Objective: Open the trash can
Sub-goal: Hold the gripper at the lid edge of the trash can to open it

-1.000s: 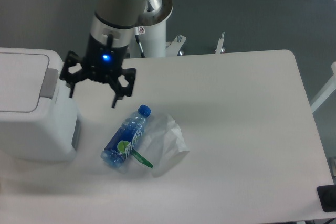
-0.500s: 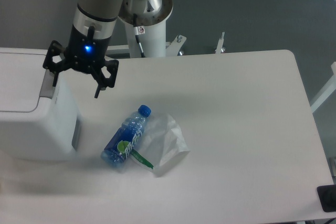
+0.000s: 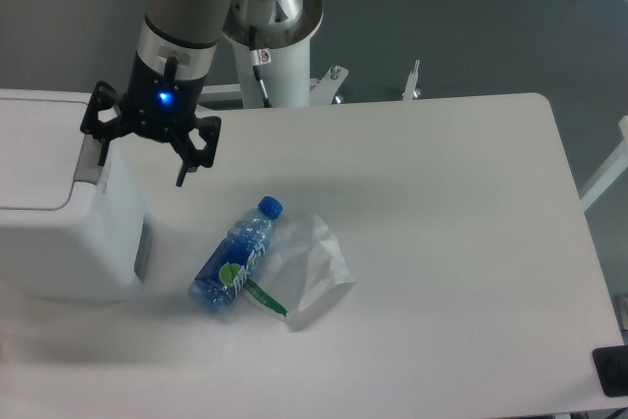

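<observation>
At table's left edge: trash can (image 3: 54, 213), white, lid flat and down, grey tab (image 3: 90, 156) on its right upper side. Gripper (image 3: 140, 170) w/ fingers spread wide, left finger at the tab, right finger over bare table (image 3: 442, 242). Blue bottle (image 3: 234, 258) lies near the can, touching a clear plastic bag (image 3: 312, 270).

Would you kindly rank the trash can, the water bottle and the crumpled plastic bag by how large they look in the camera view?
1. Trash can, clearly largest, though partly cut off by the frame edge.
2. Water bottle and plastic bag look about alike; I would not rank them.
</observation>
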